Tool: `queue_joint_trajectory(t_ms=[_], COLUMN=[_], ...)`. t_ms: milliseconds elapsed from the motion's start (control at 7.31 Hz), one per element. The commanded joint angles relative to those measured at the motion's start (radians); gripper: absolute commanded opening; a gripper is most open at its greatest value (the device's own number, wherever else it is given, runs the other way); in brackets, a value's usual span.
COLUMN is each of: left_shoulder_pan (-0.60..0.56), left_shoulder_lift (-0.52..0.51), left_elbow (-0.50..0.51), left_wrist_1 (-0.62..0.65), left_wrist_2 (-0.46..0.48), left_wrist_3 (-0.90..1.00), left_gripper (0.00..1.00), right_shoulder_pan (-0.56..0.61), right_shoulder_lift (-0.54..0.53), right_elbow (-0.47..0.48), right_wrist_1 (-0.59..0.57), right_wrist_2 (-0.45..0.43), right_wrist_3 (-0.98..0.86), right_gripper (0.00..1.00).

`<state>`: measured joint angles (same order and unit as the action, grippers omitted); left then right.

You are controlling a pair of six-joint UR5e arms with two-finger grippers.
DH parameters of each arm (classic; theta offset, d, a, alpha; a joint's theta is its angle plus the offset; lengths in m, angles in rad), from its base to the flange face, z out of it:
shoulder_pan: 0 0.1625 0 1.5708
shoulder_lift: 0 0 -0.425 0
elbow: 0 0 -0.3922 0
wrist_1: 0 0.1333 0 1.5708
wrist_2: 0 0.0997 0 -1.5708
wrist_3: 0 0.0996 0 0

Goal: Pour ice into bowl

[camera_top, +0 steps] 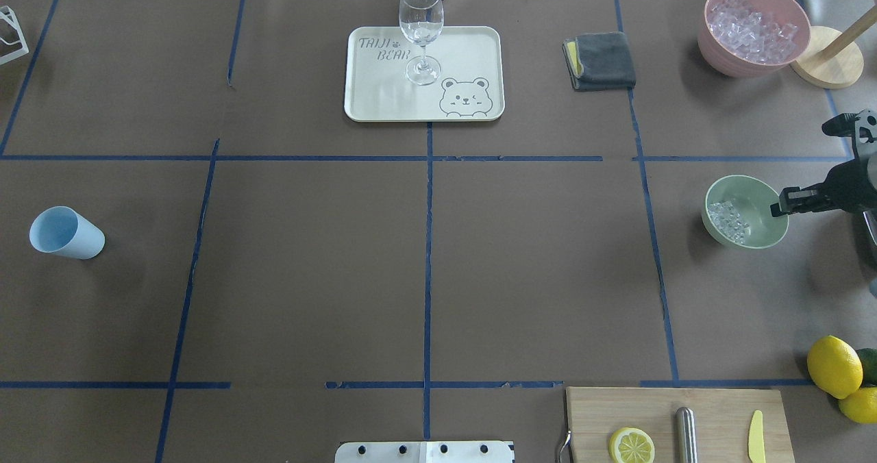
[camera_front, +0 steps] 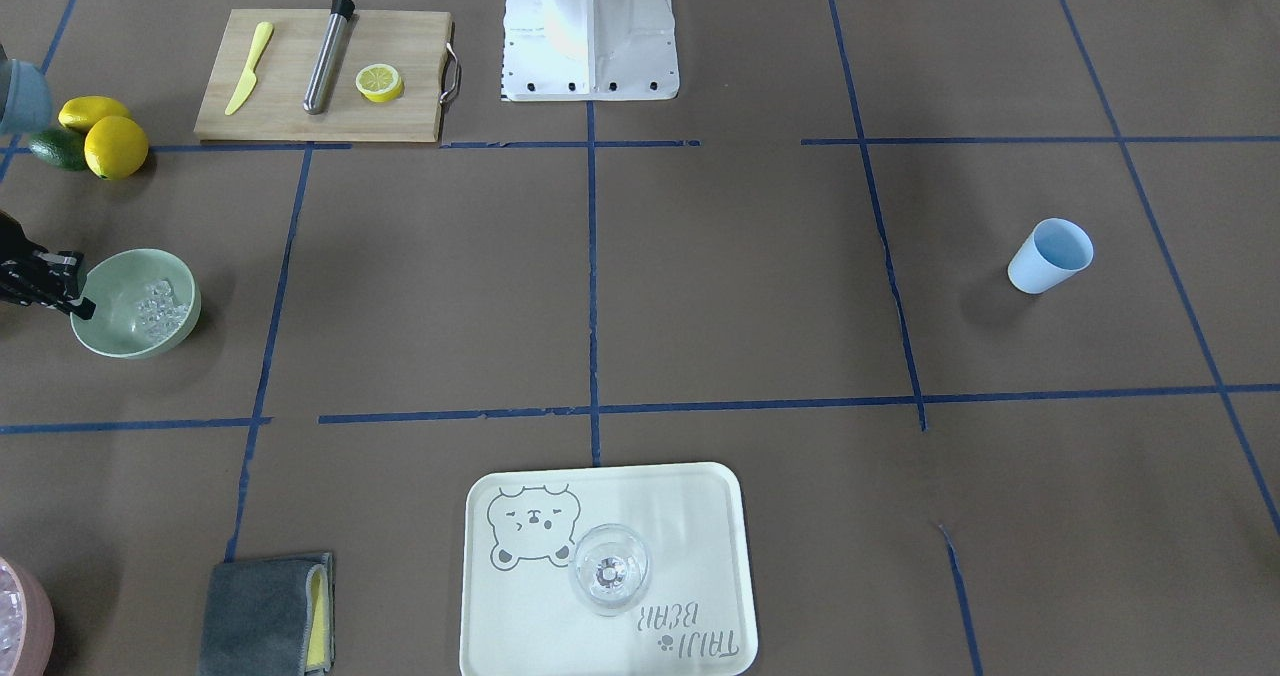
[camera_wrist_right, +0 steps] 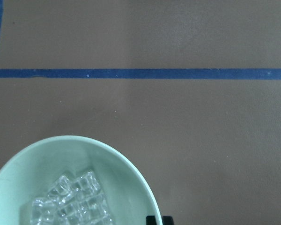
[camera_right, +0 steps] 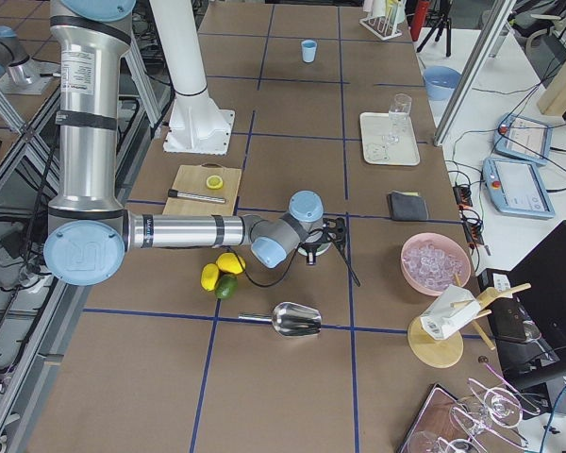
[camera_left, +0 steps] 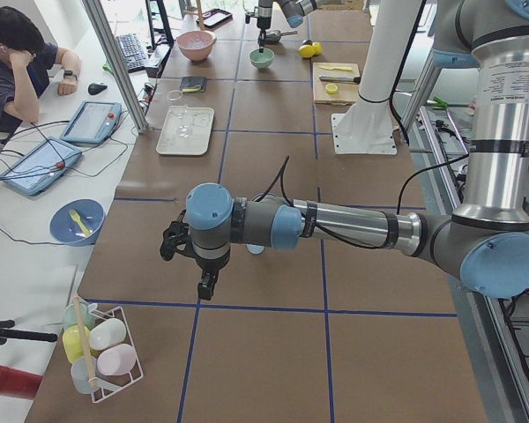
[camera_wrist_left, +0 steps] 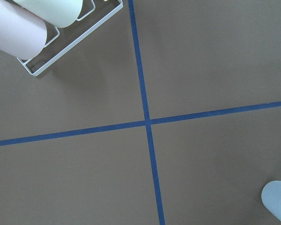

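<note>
In round matte bowl (camera_top: 759,238), glassy ice (camera_top: 728,218).

The only lettering (camera_top: 384,48) I can read stands on the cream tray (camera_top: 473,52) on the far side of the bench (camera_top: 308,257): "TAIJI BEAR", grey outlined capitals on two lines near one corner. The front-facing view shows the same words upside down. A drawn bear face (camera_top: 464,96) fills the opposite corner.

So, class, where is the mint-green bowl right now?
In the overhead view the bowl sits on the far right, ice inside, between the pink bowl beyond it and the lemons nearer the robot, with the right gripper at its rim.
</note>
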<state>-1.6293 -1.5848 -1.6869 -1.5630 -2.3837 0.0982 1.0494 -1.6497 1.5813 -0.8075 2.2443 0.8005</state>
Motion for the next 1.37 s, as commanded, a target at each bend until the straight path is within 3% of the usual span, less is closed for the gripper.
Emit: queue_joint_trajectory(t_ms=[0,137,410,684,1094,1231], left_shoulder_pan=[0.0,0.0,0.0,0.0,0.0,0.0], left_shoulder_lift=[-0.001,-0.001,-0.003,-0.006,-0.009,-0.009], left_elbow=[0.0,0.0,0.001,0.004,0.0,0.0], left_wrist_1=[0.0,0.0,0.0,0.003,0.006,0.006], left_wrist_2=[0.0,0.0,0.0,0.0,0.0,0.0], left_wrist_3=[0.0,0.0,0.0,0.0,0.0,0.0], left_gripper=[1.0,1.0,1.0,1.0,1.0,1.0], right_shoulder_pan=[0.0,0.0,0.014,0.101,0.393,0.482], right_shoulder_lift=[0.001,0.002,0.019,0.025,0.024,0.03], right_elbow=[0.002,0.0,0.025,0.042,0.068,0.071], right_wrist_1=[0.002,0.002,-0.004,-0.045,-0.395,-0.571], right_wrist_2=[0.0,-0.002,0.0,0.018,0.055,0.054], right_wrist_3=[-0.001,-0.01,-0.017,-0.079,-0.637,-0.819], right_gripper=[0.67,1.0,1.0,1.0,1.0,1.0])
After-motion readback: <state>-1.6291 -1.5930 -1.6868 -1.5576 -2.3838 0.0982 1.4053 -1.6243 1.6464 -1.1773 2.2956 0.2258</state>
